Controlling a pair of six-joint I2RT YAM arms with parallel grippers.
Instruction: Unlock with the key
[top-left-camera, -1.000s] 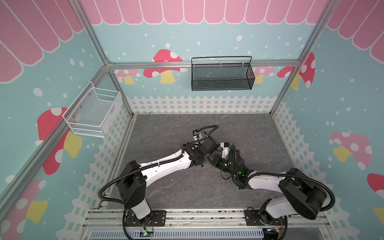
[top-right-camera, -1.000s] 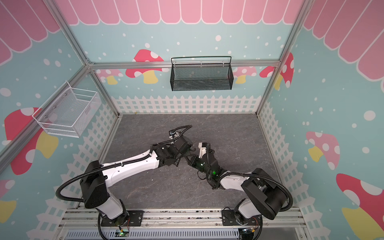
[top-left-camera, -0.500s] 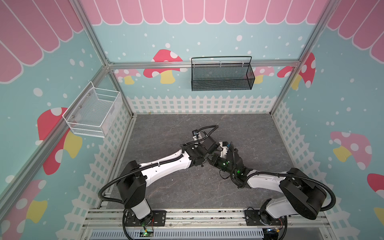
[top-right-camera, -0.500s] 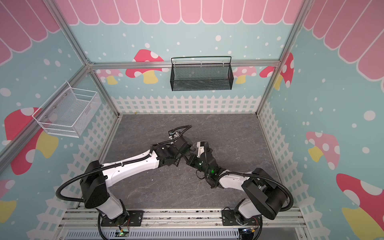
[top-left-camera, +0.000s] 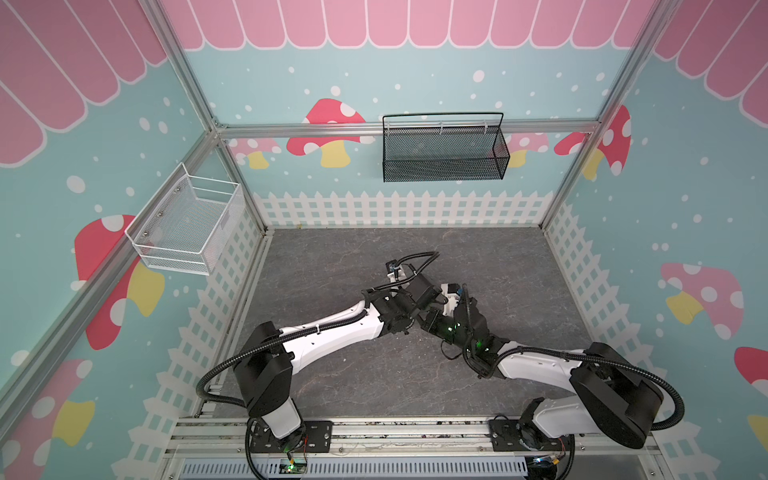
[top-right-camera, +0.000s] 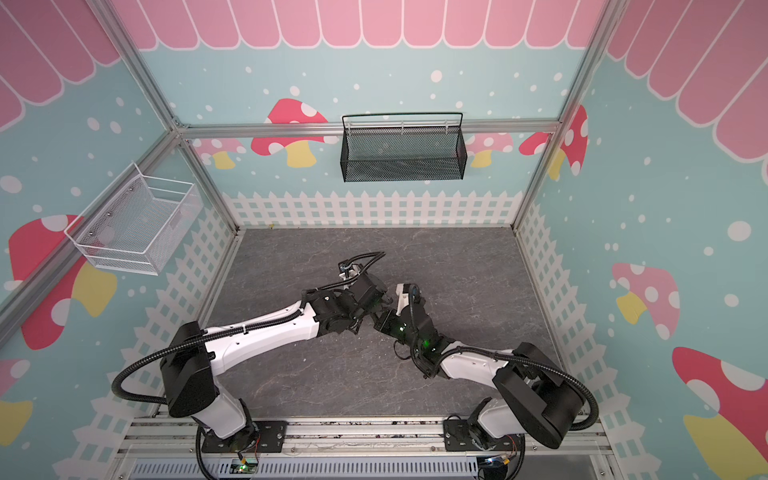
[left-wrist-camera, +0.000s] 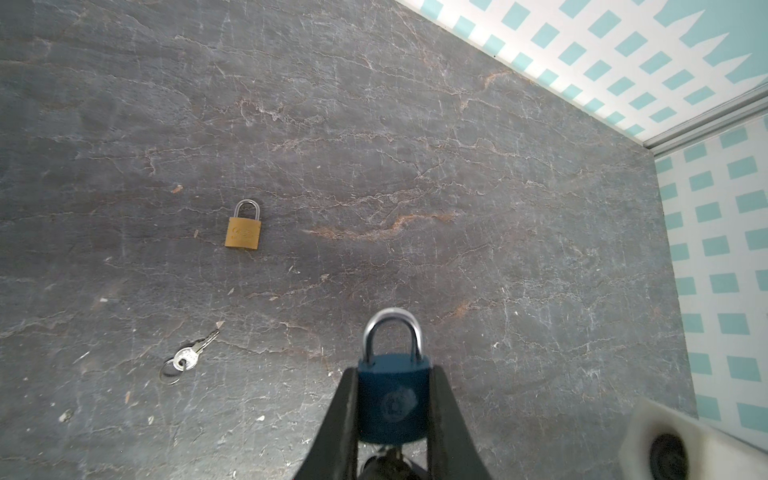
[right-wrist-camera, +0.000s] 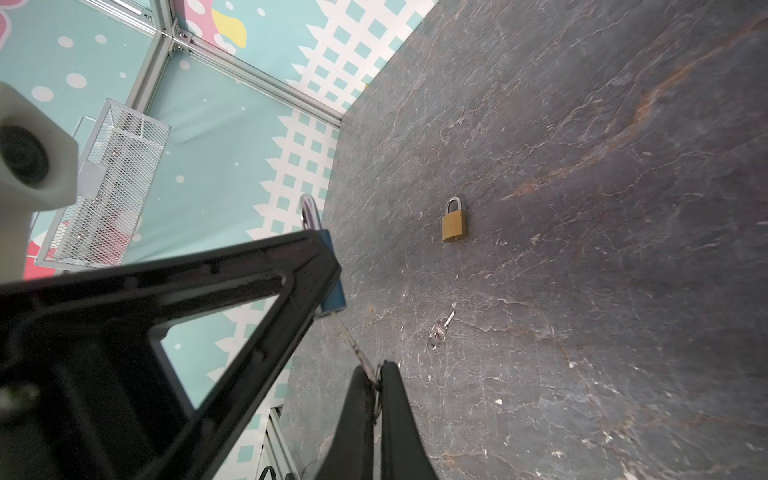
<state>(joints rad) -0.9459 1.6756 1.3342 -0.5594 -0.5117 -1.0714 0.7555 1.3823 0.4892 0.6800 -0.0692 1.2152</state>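
Grey metal key (right-wrist-camera: 353, 345) pinched btwn closed R fingers (right-wrist-camera: 360, 419), tip at blue padlock (left-wrist-camera: 392, 399) clamped in L fingers (left-wrist-camera: 338, 424).

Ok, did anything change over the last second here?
The right arm's elbow swung outward to the right; the grippers barely moved. The left pincer stays shut on the blue padlock, and the right pincer stays shut on the key, its tip at the padlock's base.
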